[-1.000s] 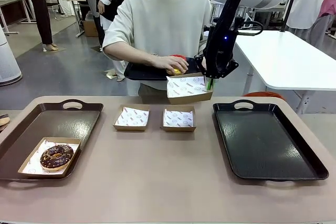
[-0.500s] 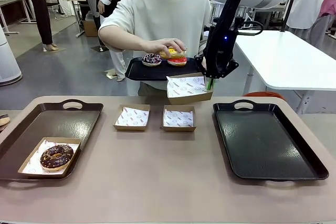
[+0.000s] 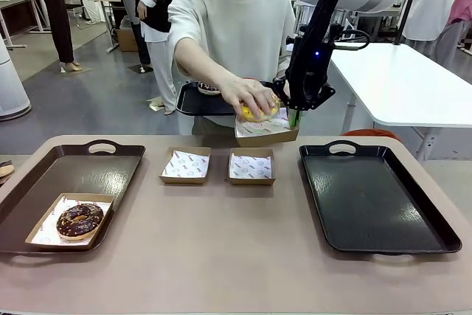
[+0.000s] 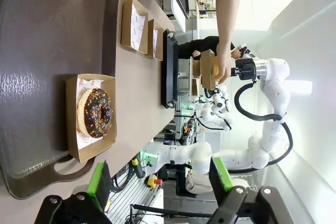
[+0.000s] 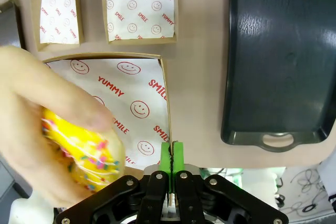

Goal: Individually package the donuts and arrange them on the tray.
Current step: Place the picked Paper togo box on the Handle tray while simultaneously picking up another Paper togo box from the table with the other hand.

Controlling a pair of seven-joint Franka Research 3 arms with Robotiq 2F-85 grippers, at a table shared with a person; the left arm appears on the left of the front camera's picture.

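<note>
The person's hand (image 3: 249,96) has brought the yellow donut (image 3: 256,114) from the small tray (image 3: 193,102) down into the box (image 3: 274,133) that the right pincer (image 3: 296,118), pinching its rim, holds above the bench's (image 3: 236,248) far edge (left pincer (image 4: 157,179) spread, idle), so a second donut is nearly packaged.

Table (image 3: 236,256): tan top with rounded corners, spread across the lower half of the front frame before me.
Brown tray (image 3: 81,175): lower left of the frame, flat on my table, with a handle cut-out at its far rim.
Left box (image 3: 186,165): centre of the frame, just right of the brown tray; shallow cardboard lined with printed white paper, flat on the table.
Right box (image 3: 251,167): just beside the left box with a narrow gap between them; same make.
Black tray (image 3: 369,197): right of the frame, glossy, flat on my table, standing apart from the right box.
</note>
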